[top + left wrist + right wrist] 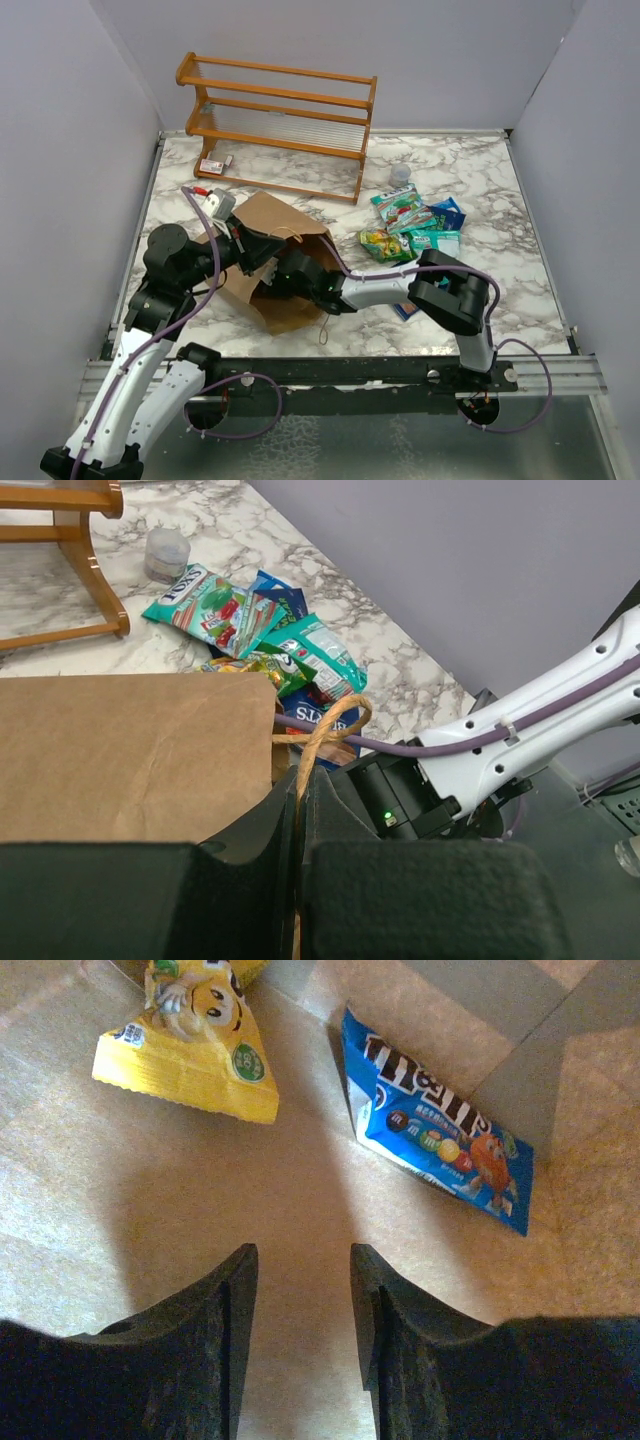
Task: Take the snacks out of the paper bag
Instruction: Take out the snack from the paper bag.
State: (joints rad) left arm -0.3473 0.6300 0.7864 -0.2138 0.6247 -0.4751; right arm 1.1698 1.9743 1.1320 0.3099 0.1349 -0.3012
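Marble tabletop (500, 200) carries the paper bag (275, 215) lying on its side, left gripper (300, 815) clamped on its handle. Inside, the right gripper (300, 1280) stands apart (nothing between its jaws), short of a yellow packet (190, 1055) and a blue packet (440, 1135).

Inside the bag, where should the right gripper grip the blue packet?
Probably the near long edge of the blue packet, approached from below in the right wrist view: it lies flat on the paper bag, that edge facing the open fingers.
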